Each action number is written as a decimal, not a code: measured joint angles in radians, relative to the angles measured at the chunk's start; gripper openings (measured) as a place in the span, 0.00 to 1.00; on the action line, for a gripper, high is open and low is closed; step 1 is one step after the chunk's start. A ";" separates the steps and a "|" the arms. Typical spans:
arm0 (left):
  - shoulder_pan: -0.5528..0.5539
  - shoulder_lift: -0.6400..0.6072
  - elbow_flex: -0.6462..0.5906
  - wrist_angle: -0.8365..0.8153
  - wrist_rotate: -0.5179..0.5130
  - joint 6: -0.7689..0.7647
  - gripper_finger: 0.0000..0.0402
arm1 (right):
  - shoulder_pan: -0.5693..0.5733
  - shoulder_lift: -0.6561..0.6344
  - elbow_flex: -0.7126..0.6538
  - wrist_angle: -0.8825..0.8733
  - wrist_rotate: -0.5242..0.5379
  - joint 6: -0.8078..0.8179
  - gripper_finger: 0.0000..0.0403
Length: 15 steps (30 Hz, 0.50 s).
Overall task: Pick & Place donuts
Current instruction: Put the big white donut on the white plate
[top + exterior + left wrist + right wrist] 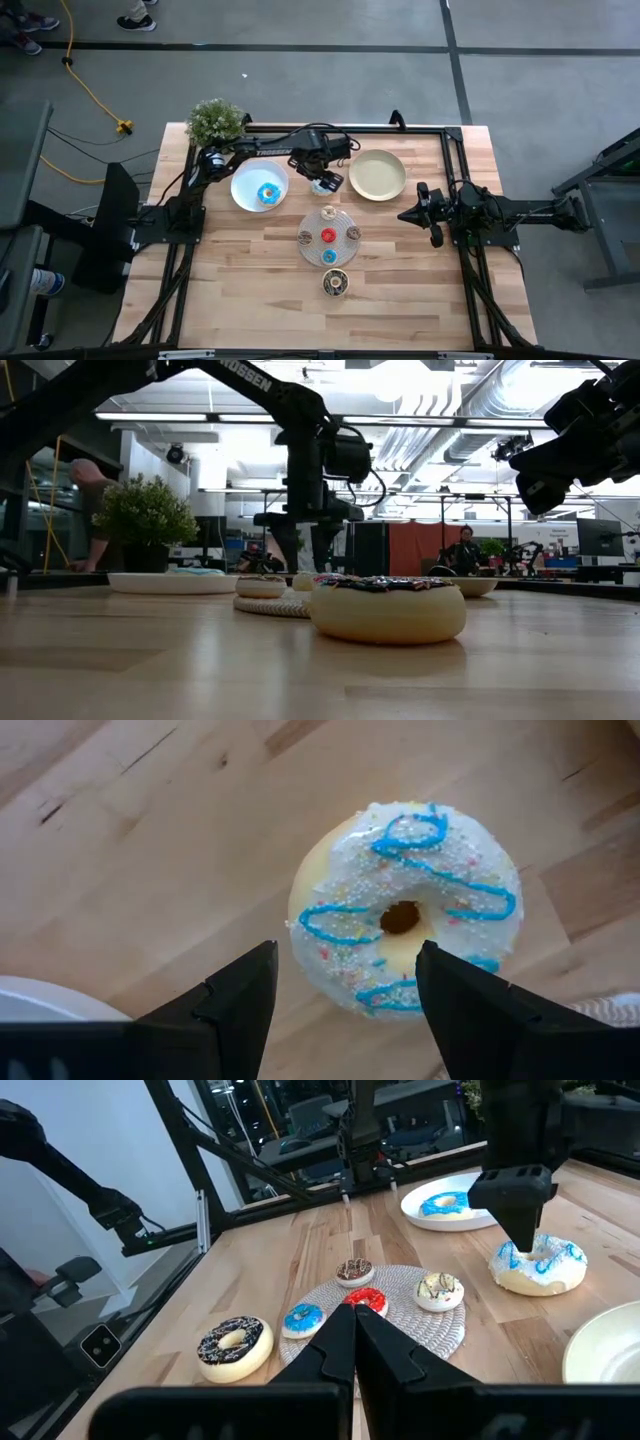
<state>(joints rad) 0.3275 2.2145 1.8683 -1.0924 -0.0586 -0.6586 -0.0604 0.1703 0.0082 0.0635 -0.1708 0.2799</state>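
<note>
white donut [405,910], pale yellow underneath, has white icing thick with tiny sprinkles and loose blue squiggles round a small dark hole. it lies flat on bare wood between the white plate [243,193] and the yellow plate [378,175], just off the edge of the mat [342,247]. left gripper [345,990] hangs right over it, fingers spread apart, nothing between them; one finger overlaps the donut's rim in the left wrist view (whether it touches i cannot tell).

blue donut [268,193] sits in the white plate. on the mat lie five minis: cream [440,1290] nearest the white donut, two brown [354,1270], red [364,1300] in the middle, blue mini [302,1318]. dark donut [336,283], chocolate-iced with pale flecks, rests on the wood beside the mat, on the side away from the plates.

right gripper [352,1342] waits out at the table's right side, raised, fingers pressed together and empty.

table [250,300] is pale butcher-block wood in a black frame, with a small green plant [216,121] at the back left corner. around it, grey concrete floor with a yellow cable [90,95]. low view looks into a bright workshop with ceiling ducts, a red partition and people [462,550] at benches far off.
</note>
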 joint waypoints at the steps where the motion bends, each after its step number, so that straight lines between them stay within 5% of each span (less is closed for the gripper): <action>1: 0.000 0.004 0.001 0.006 -0.002 0.000 0.57 | 0.000 0.000 0.000 0.000 0.000 0.000 0.00; 15: 0.000 0.038 0.002 0.027 0.018 0.000 0.57 | 0.000 0.000 0.000 -0.001 0.000 0.000 0.00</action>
<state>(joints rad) 0.3279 2.2528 1.8698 -1.0658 -0.0409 -0.6590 -0.0603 0.1699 0.0082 0.0621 -0.1711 0.2801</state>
